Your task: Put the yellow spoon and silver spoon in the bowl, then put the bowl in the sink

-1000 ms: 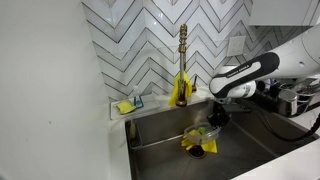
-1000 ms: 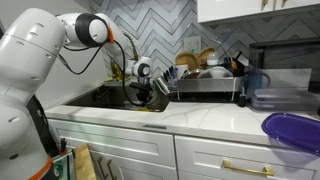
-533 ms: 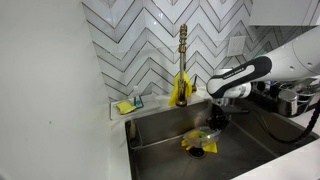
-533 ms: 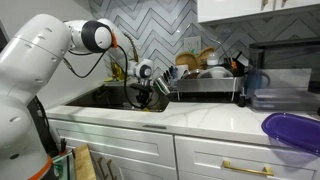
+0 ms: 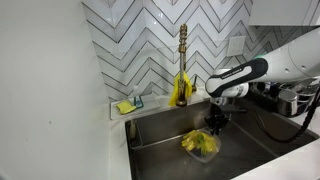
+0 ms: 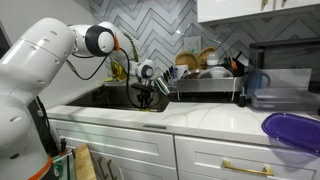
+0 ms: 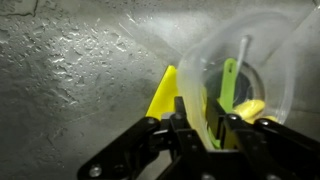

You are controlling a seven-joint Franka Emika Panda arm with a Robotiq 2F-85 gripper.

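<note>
My gripper (image 7: 198, 128) is opening at the rim of a clear plastic bowl (image 7: 265, 55) low inside the sink (image 5: 165, 135). In the wrist view a yellow-green spoon (image 7: 230, 85) lies inside the bowl, with a pale handle (image 7: 243, 45) beside it that may be the silver spoon. A yellow cloth (image 7: 163, 92) lies on the sink floor under the bowl. In an exterior view the gripper (image 5: 214, 122) hangs over the bowl (image 5: 200, 138) and the yellow cloth (image 5: 198, 147). In another exterior view the gripper (image 6: 147, 95) dips into the sink.
A gold faucet (image 5: 183, 52) stands behind the sink, with a yellow item (image 5: 180, 92) at its base. A sponge (image 5: 125, 105) sits on the back ledge. A dish rack (image 6: 205, 80) with dishes stands beside the sink. A purple lid (image 6: 293, 130) lies on the counter.
The arm has moved the bowl lower into the sink, closer to the yellow cloth on the sink floor. The grip on the bowl rim is loosening.
</note>
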